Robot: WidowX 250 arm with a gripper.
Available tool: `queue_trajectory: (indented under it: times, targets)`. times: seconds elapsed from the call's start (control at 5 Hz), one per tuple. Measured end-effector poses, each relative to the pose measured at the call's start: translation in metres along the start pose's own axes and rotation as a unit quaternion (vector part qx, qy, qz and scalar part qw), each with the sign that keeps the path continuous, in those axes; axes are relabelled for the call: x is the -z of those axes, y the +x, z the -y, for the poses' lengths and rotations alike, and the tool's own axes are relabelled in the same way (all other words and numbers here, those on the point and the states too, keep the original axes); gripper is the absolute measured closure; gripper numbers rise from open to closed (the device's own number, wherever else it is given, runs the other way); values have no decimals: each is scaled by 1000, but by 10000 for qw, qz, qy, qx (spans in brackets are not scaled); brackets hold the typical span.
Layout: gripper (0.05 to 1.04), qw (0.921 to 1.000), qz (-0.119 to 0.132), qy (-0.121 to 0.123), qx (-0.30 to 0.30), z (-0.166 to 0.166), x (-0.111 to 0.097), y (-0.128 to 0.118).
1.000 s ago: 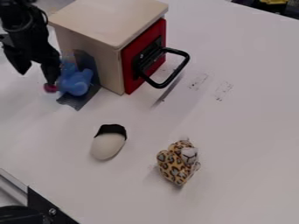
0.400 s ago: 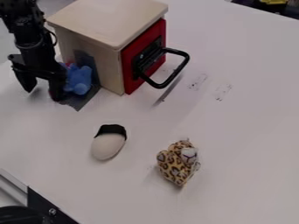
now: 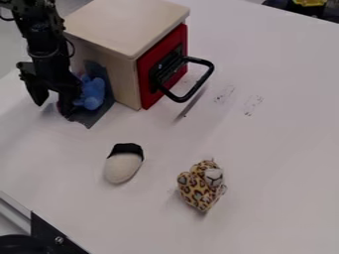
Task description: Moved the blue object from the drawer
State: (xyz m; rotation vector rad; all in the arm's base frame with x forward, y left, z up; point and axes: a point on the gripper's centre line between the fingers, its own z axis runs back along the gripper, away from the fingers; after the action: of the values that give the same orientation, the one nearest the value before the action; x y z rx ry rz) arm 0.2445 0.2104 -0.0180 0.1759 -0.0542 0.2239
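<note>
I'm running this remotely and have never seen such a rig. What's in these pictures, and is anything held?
The black machine is a robot arm, seen by one fixed camera looking down at a slant. Its pincer is at upper left, fingers apart, with nothing visible between them. The blue toy is beside it, near a wooden box with a red front and black handle. Nearer the camera on the white table lie a white-and-black object and a spotted toy.
</note>
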Motion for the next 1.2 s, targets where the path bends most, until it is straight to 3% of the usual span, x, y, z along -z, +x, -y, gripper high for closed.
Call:
queue_trajectory:
  times: [0.2,0.6,1.0,1.2]
  targets:
    - [627,10000,-3,84,-3,6,1,0]
    - [983,9999,22,96,62,18,4,-2]
    - [1026,9991,357,-54,-216,8,-13,-25]
    - [1030,9973,60,-388,-618,4,-24,-82]
